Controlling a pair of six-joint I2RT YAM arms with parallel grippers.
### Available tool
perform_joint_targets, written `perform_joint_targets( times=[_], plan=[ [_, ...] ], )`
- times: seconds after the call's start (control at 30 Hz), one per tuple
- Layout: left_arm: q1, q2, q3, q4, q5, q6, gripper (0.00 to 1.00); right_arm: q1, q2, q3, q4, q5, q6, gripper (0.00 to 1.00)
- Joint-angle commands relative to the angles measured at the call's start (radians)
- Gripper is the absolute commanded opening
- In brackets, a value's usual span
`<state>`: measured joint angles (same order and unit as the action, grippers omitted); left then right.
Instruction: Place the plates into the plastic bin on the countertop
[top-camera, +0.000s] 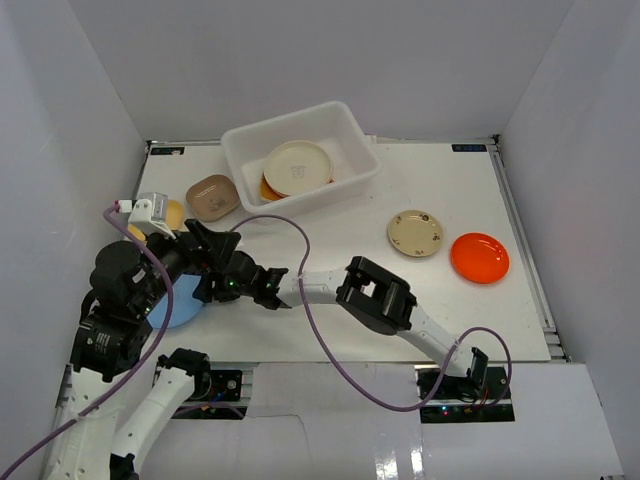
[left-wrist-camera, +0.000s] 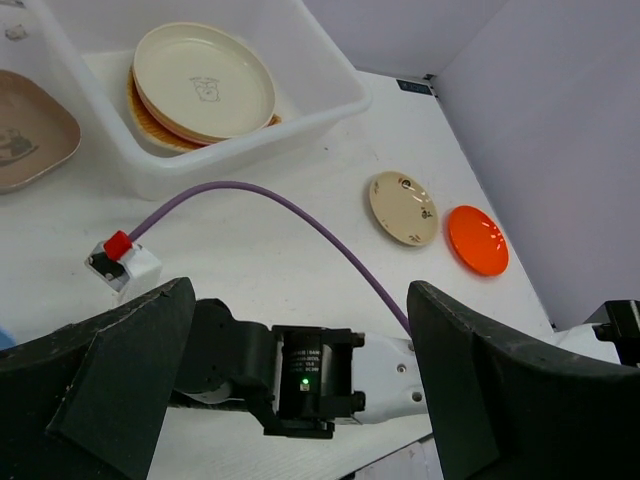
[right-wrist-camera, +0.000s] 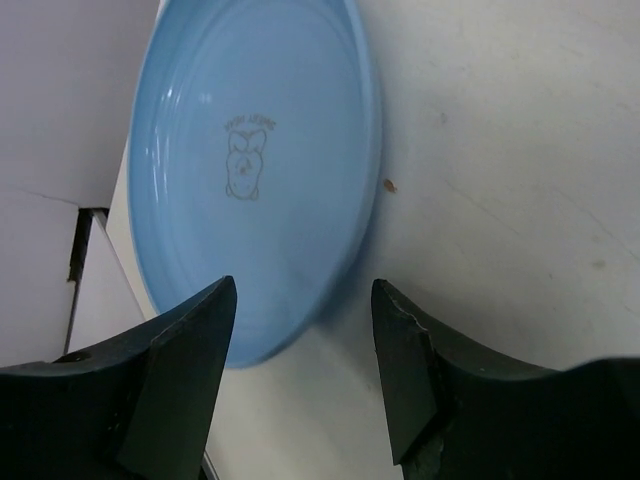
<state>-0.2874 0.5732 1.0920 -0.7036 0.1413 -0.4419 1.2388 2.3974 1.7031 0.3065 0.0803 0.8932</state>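
Note:
A blue plate (right-wrist-camera: 250, 150) lies flat on the countertop (top-camera: 400, 300) at the near left, also visible from above as the blue plate (top-camera: 175, 303). My right gripper (right-wrist-camera: 303, 282) is open, with the plate's near rim just ahead of its tips and nothing held. From above, the right gripper (top-camera: 207, 285) reaches across to the left. My left gripper (left-wrist-camera: 300, 285) hangs wide open and empty above the right arm's wrist. The plastic bin (top-camera: 345, 125) holds a cream plate (top-camera: 298, 166) on an orange-brown one (top-camera: 268, 188). Brown (top-camera: 212, 196), beige (top-camera: 415, 233) and orange (top-camera: 479, 257) plates lie outside.
A yellow plate (top-camera: 172, 212) shows partly under the left wrist camera. A purple cable (left-wrist-camera: 300, 215) loops over the countertop from the bin toward the right arm. White walls stand close on three sides. The left arm (top-camera: 115, 300) crowds the near left corner.

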Motion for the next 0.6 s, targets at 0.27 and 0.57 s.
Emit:
perform_joint_targets(
  times=[0.27, 0.57],
  plan=[
    [-0.002, -0.001, -0.023, -0.045, -0.04, 0.012, 0.98, -0.036, 0.083, 0.106, -0.066, -0.023, 0.141, 0.34],
    [-0.002, 0.057, 0.006, -0.036, -0.124, 0.017, 0.98, -0.032, -0.211, -0.284, 0.104, 0.051, 0.056, 0.08]
  ],
)
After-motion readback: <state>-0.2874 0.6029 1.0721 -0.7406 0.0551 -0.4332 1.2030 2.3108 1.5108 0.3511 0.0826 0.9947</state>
